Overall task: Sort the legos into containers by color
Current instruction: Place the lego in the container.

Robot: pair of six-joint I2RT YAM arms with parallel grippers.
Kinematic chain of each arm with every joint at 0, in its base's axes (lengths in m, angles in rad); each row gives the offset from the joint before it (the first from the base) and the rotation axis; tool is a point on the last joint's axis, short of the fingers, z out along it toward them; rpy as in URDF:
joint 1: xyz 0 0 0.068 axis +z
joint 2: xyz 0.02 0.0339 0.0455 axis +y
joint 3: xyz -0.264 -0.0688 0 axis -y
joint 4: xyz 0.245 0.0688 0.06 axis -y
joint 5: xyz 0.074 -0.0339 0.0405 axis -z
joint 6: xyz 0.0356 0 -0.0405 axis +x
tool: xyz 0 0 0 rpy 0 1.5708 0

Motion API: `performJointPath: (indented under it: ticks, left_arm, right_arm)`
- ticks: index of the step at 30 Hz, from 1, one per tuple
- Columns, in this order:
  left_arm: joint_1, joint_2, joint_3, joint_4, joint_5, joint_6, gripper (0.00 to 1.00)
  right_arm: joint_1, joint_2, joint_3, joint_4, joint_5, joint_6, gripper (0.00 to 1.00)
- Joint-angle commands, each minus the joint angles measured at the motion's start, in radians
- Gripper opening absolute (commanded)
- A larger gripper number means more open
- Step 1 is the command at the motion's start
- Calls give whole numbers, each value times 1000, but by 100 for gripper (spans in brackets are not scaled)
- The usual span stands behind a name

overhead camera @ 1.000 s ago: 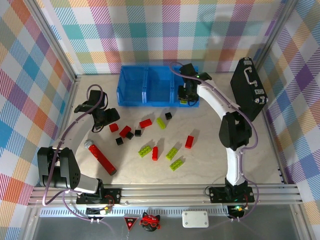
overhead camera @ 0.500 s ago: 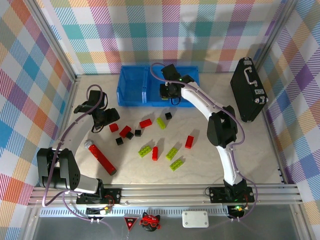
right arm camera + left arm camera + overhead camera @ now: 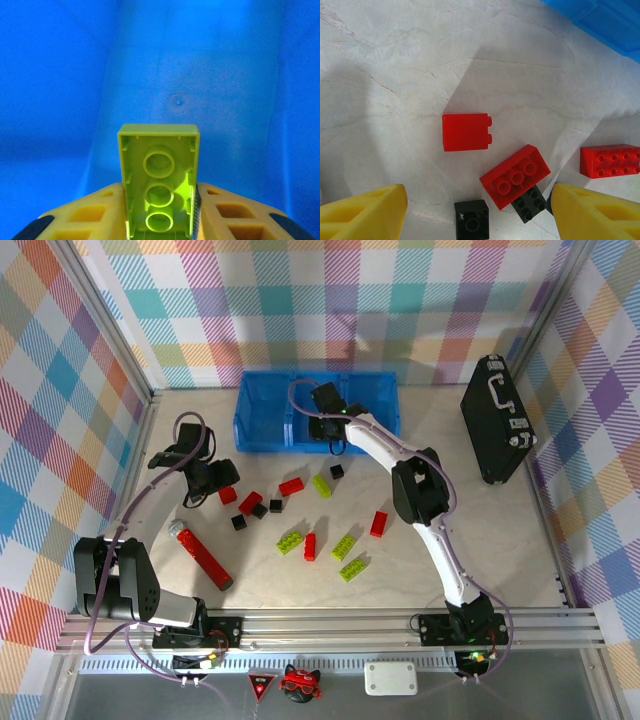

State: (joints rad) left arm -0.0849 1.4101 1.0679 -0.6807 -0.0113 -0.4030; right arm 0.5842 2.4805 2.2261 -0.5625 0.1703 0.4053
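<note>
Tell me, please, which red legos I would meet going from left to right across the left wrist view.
Red lego on its side → tilted red lego, underside up → red lego at the right edge.

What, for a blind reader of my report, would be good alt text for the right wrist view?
A lime green brick, its hollow underside toward the camera, is clamped between the right gripper's yellow fingers. Behind it is the inside of a translucent blue bin.

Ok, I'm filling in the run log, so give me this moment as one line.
right claw: shut on lime brick, over middle bin | left claw: open, above red bricks
</note>
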Motion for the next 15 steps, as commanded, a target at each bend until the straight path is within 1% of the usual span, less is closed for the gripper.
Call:
performJointPath:
  ticks: [1, 4, 7, 15]
  left_arm:
    - [-6, -12, 4, -13, 10, 4, 76]
    - [-6, -7, 6, -10, 11, 3, 76]
    - [-7, 2, 4, -10, 11, 3, 76]
    - [-6, 21, 6, -2, 17, 3, 74]
  right_arm:
    - [12, -4, 47, 9, 10, -8, 40]
    - [17, -14, 59, -8, 14, -16, 44]
    - [18, -36, 65, -30, 14, -24, 46]
    - [26, -153, 27, -90, 5, -23, 45]
